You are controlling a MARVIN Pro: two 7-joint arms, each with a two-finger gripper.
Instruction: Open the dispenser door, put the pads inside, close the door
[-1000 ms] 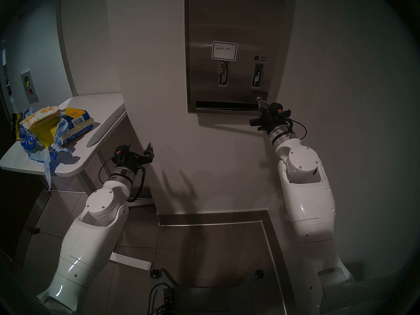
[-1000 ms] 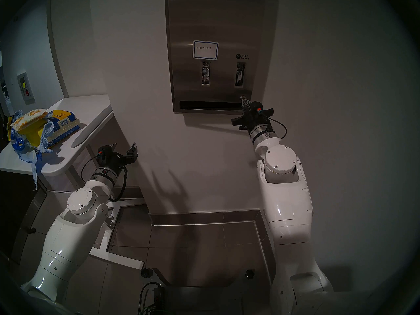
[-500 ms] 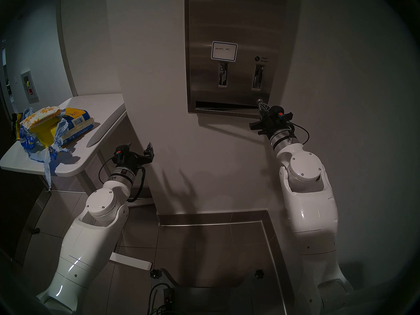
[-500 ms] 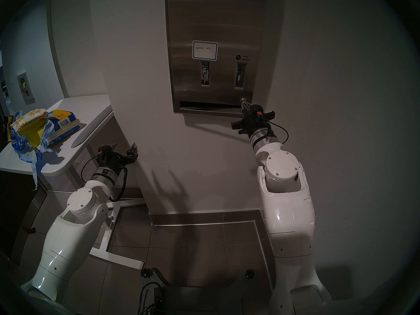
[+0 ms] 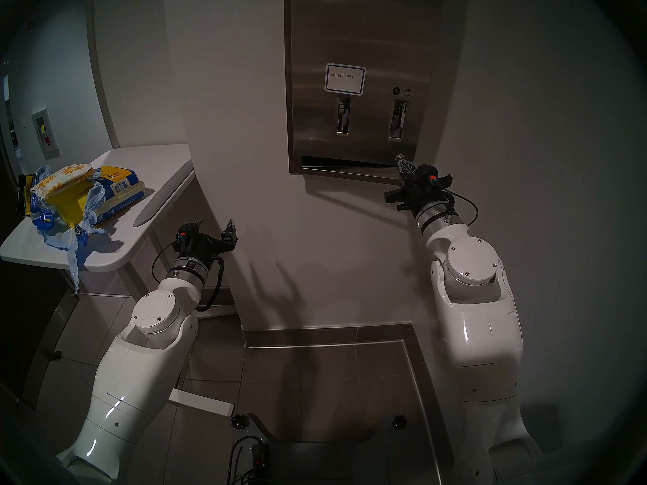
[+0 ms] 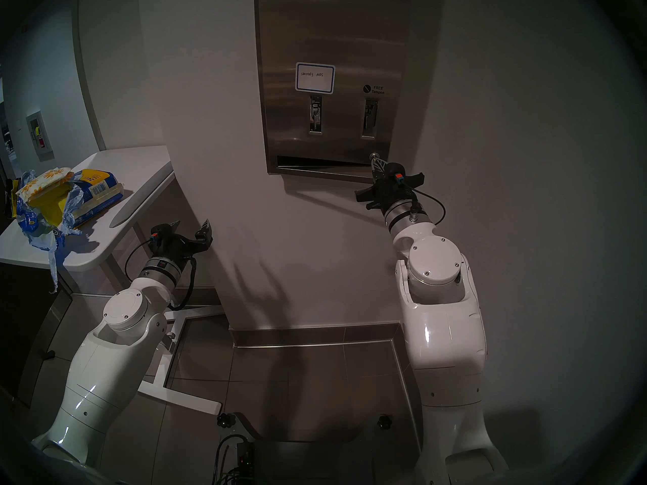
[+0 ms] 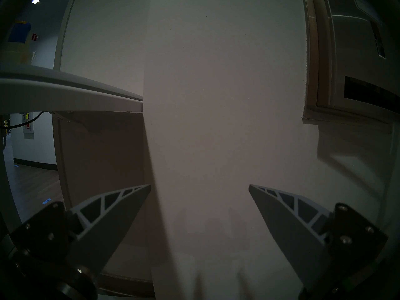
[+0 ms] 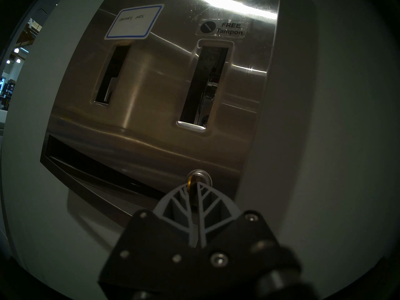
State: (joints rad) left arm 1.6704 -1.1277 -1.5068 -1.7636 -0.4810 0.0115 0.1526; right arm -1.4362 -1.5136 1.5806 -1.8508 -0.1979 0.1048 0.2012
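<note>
Brushed-steel dispenser door [image 8: 164, 111] reading "FREE Tampon", right edge ajar, right gripper [image 8: 193, 188] clenched on brass key [image 8: 189, 186] in its round lock [image 8: 199, 178], left gripper [image 7: 199, 186] released facing bare wall.

Dim room, fisheye rims dark, glare streaks across the dispenser door [image 8: 173, 81], long shadows below it

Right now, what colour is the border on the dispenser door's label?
Blue, around a white label with handwriting, on the brushed-steel dispenser door. Clearest in the right wrist view.
</note>
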